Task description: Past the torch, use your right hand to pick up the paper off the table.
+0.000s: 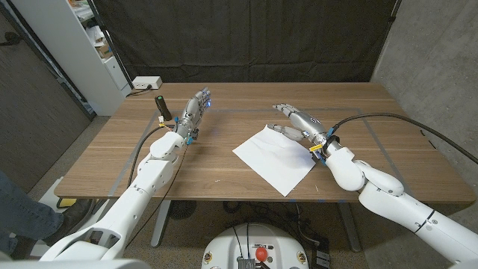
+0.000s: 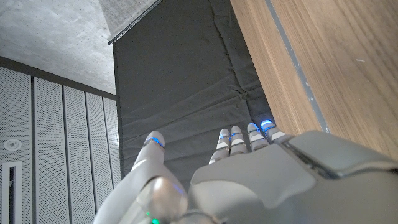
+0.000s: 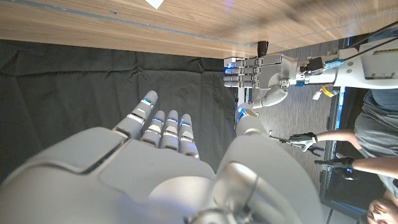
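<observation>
And we open on the paper (image 1: 274, 158), a white sheet lying flat on the wooden table (image 1: 224, 175), turned like a diamond just right of the frame's centre in the head view. Right beside it, at its upper right edge, we have the right hand (image 1: 300, 125), fingers stretched out and spread, nothing in its grasp; its lower fingers (image 1: 290, 133) reach over the sheet's upper right edge (whether they actually touch the paper, we cannot tell from here). From the right wrist view we look along the palm side of that same right hand (image 3: 180, 168), fingers extended and apart, a small white corner of the paper (image 3: 155, 3) showing at the top edge of the picture.

Over to the left half of the head view: the left hand (image 1: 193, 113) sits well apart from the sheet, fingers straight and close together, holding nothing. Just to its left stands the torch (image 1: 161, 107), dark and upright, near the hand but not in it. The left wrist view gives us the palm side of the left hand (image 2: 249, 177), fingers extended toward the black curtain (image 2: 180, 93).

In the upper left of the head view, a white power strip (image 1: 147, 82) rests at the table's far corner, with a white shelf unit (image 1: 89, 45) behind it. A person's legs (image 1: 19, 209) show at the lower left edge.
</observation>
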